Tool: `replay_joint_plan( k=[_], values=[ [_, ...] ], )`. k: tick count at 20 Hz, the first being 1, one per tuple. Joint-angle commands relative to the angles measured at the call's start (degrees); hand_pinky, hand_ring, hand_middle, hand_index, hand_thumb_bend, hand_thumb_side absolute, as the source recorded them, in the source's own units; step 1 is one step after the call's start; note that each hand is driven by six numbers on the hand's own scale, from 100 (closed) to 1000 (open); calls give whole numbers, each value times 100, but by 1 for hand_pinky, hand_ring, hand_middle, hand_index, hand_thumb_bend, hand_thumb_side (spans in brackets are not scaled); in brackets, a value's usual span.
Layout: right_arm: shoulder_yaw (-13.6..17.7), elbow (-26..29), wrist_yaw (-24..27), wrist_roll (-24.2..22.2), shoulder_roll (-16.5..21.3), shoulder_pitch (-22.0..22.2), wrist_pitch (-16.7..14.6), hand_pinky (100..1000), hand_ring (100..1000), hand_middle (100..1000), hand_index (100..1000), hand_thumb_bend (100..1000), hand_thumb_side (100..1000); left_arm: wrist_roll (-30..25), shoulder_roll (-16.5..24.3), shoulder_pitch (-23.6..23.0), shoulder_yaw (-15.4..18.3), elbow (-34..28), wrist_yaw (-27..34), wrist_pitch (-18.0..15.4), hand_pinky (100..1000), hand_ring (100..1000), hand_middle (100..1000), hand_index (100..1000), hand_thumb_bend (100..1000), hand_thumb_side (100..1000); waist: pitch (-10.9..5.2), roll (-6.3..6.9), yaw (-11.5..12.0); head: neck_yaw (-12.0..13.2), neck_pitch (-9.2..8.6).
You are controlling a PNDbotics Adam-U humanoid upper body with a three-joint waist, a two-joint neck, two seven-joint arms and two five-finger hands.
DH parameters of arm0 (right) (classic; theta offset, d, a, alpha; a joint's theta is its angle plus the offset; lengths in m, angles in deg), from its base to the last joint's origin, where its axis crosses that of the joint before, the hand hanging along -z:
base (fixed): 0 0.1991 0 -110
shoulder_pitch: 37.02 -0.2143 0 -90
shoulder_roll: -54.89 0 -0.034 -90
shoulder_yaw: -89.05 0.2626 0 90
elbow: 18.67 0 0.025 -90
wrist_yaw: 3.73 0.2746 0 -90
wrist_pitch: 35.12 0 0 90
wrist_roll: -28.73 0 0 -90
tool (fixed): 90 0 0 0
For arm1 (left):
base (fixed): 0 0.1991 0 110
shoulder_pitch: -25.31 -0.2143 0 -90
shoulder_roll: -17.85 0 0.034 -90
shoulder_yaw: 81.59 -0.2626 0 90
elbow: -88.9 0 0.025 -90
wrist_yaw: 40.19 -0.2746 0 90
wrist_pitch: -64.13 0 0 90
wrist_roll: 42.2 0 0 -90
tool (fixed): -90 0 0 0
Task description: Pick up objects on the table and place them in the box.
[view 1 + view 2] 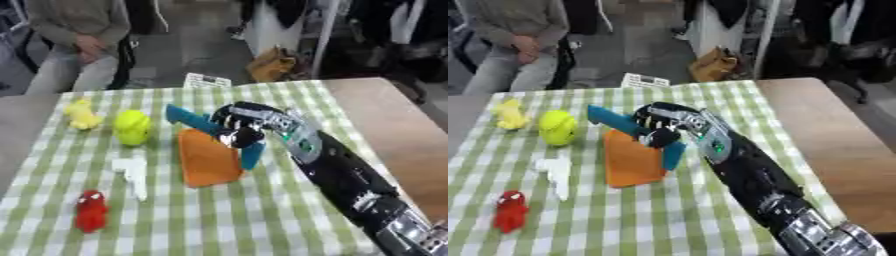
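On the green-checked tablecloth, seen through the left eye, the right hand reaches in from the lower right on its black arm. Its fingers are curled around a long blue object above the box, an orange container; whether they actually clamp that object or only rest there I cannot tell. The box sits directly under and just left of the hand, tilted. Further left of the hand stand a lime-green toy and, beyond it, a yellow toy. Below and left of the hand lies a white object, and well down to the left a red figure.

Through the right eye, the same hand shows dark fingers folded against the blue object, with the orange panel just beneath. A small white card lies beyond the hand at the table's far edge.
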Motion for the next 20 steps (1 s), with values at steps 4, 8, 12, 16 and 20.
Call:
replay_joint_plan(
  k=[4,8,12,16,20],
  values=[
    [11,-31,-230,-235,14,-62,-115,100,418,570,805,100,100,-25,21,131,-1,-64,15,-9,540,680,732,843,190,851,28,-45,9,-29,-38],
    [12,-35,-249,-276,10,-62,-199,172,532,783,920,201,346,-26,20,131,-1,-65,15,-9,540,680,732,843,190,851,27,-49,14,-32,-40],
    [26,-22,-181,-270,33,-58,-289,303,621,827,947,243,486,-28,17,129,-1,-68,17,-10,541,681,732,844,189,852,25,-53,13,-27,-48],
    [39,-33,-161,-211,47,-49,-289,340,637,829,952,238,510,-24,17,125,3,-67,15,-9,540,681,733,844,188,852,26,-54,11,-25,-46],
    [53,-14,-139,-88,60,-48,-283,362,641,821,948,234,531,-21,16,122,6,-66,15,-9,540,682,733,844,188,852,28,-53,8,-18,-45]
  ],
)
